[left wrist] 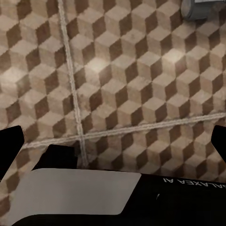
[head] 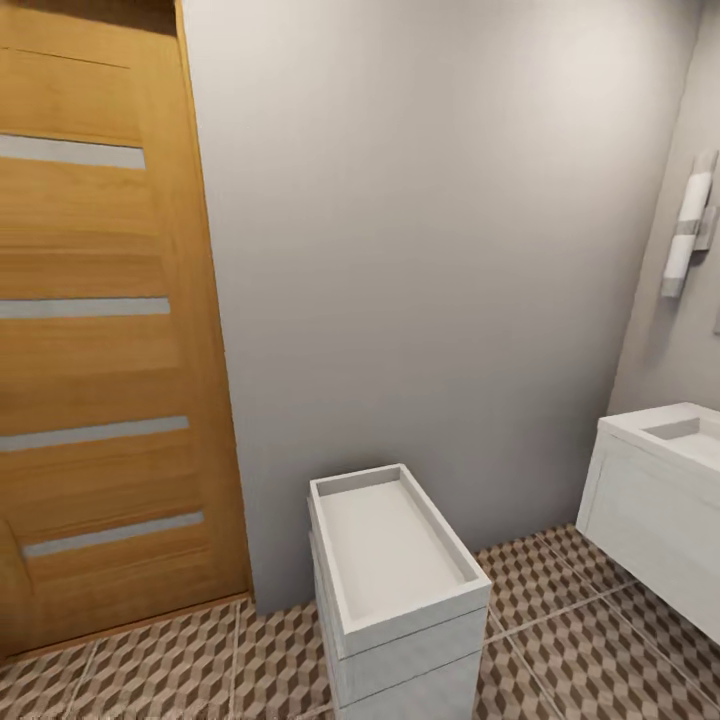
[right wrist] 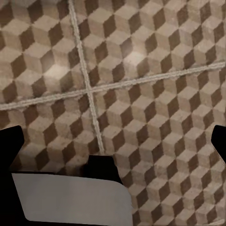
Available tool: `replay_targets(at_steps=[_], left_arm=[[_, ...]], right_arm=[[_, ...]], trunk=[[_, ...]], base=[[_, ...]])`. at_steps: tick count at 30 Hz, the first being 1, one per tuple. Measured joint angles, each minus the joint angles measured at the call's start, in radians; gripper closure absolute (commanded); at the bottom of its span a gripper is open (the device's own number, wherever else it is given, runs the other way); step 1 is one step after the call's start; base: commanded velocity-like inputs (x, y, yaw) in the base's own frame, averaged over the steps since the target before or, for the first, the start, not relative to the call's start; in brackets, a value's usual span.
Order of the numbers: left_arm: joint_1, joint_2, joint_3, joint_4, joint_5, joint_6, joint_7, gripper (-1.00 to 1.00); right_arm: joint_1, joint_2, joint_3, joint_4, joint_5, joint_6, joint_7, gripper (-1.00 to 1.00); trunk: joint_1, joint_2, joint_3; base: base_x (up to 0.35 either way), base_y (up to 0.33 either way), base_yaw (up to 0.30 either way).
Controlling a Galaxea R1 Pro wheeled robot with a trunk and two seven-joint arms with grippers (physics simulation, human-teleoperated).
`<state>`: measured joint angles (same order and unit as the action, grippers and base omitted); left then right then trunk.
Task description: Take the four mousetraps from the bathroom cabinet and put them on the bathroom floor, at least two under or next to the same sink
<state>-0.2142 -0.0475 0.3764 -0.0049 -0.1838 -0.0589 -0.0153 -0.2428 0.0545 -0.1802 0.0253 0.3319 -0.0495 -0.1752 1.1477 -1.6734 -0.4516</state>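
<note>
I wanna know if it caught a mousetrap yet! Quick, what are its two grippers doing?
Left gripper: open, holding nothing, above the bathroom floor.
Right gripper: open, holding nothing, also above the floor tiles.

Only legible txt – "GALAXEA AI", upside down, on black gripper body (left wrist: 188,188) – left wrist view

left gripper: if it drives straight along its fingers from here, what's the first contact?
Most likely the bathroom floor: the left wrist view looks straight past the open left gripper onto patterned tiles, with nothing between the fingers. How far off the tiles are cannot be judged.
</note>
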Motion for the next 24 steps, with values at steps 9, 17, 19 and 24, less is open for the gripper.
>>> replay_targets(at_steps=[9,17,19,24], left_arm=[[0.0,0.0,0.0,0.0,0.0,0.0,0.0,-1.0],[0.0,0.0,0.0,0.0,0.0,0.0,0.0,-1.0],[0.0,0.0,0.0,0.0,0.0,0.0,0.0,-1.0],[0.0,0.0,0.0,0.0,0.0,0.0,0.0,-1.0]], right_arm=[[0.0,-0.002,0.0,0.0,0.001,0.0,0.003,-1.0],[0.0,0.002,0.001,0.0,0.0,0.003,0.007,-1.0],[0.0,0.001,0.0,0.0,0.001,0.001,0.01,-1.0],[0.0,-0.001,0.0,0.0,0.001,-0.002,0.011,-1.0]], trunk=[[0.0,0.0,0.0],[0.0,0.0,0.0],[0.0,0.0,0.0],[0.0,0.0,0.0]], base=[[0.0,0.0,0.266],[0.0,0.0,0.059],[0.0,0.0,0.144],[0.0,0.0,0.257]])
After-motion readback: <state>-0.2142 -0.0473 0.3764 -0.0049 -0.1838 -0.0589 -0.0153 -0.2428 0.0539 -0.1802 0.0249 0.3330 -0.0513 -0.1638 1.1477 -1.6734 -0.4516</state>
